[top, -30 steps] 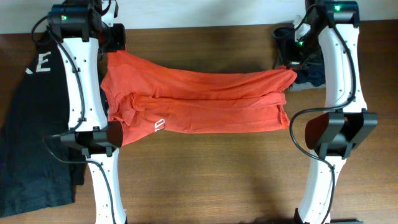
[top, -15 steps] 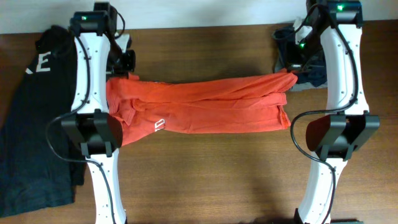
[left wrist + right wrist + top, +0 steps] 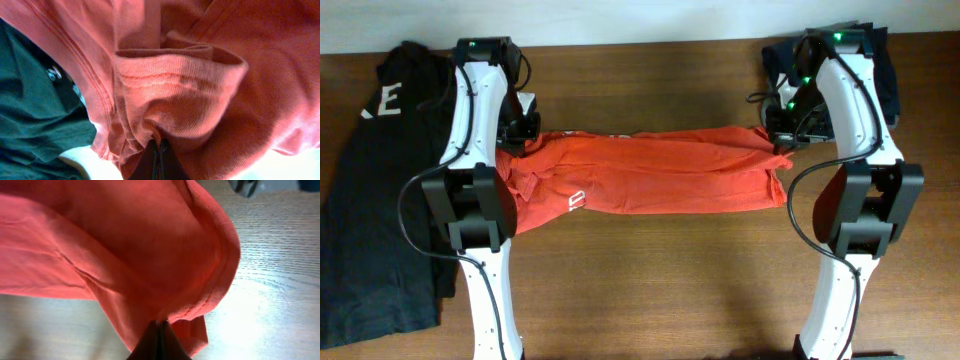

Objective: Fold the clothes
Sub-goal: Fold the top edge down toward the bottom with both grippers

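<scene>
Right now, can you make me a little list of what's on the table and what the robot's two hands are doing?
Being folded: orange-red cotton T-shirt, stretched in a long band between both arms, small white logo showing
Left gripper: pinched shut on the sleeve end
Right gripper: pinched shut on the opposite end
Left side: black T-shirt with white letters, lying flat
Far right corner: dark folded garments
Surface: brown wooden table

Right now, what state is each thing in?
orange shirt: folded into a long band, pinched at both ends.
left gripper: shut on orange shirt.
right gripper: shut on orange shirt.
black shirt: spread flat at the left.
navy garment: lying behind right arm.
</scene>
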Robot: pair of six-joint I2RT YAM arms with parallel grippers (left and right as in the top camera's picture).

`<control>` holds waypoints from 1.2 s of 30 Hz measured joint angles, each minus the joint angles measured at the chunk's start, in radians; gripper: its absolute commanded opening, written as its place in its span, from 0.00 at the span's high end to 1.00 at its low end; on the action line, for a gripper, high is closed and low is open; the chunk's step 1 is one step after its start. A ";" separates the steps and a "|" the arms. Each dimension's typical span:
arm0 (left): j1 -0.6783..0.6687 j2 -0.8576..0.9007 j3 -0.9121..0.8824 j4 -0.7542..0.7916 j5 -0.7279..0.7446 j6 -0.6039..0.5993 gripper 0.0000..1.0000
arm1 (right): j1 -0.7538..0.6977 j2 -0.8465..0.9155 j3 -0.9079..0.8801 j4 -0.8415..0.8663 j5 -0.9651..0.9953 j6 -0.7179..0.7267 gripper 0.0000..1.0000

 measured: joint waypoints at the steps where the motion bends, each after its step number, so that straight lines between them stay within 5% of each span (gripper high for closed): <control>1: 0.001 0.000 -0.016 0.000 -0.005 0.002 1.00 | -0.003 0.000 -0.026 0.018 0.000 0.000 0.96; 5: 0.001 0.000 -0.077 0.000 -0.013 0.014 1.00 | -0.027 0.000 -0.109 0.066 0.003 -0.003 0.89; 11: 0.001 0.000 -0.099 0.002 -0.018 0.046 0.73 | -0.055 0.000 -0.125 0.113 0.005 -0.016 0.43; 22: 0.002 0.000 -0.088 0.021 -0.030 0.096 0.61 | -0.076 0.000 -0.126 0.167 -0.006 -0.060 0.31; 23: 0.003 0.000 -0.079 0.023 -0.031 0.096 0.59 | -0.077 0.000 -0.127 0.175 -0.013 -0.072 0.30; 26: 0.003 -0.006 -0.027 0.034 -0.033 0.103 0.28 | -0.077 0.000 -0.150 0.210 -0.025 -0.092 0.30; 30: 0.005 -0.046 0.055 0.056 -0.032 0.107 0.15 | -0.077 0.000 -0.200 0.251 -0.029 -0.100 0.31; 36: 0.005 -0.176 0.170 0.099 -0.029 0.108 0.15 | -0.077 0.000 -0.299 0.320 -0.041 -0.103 0.35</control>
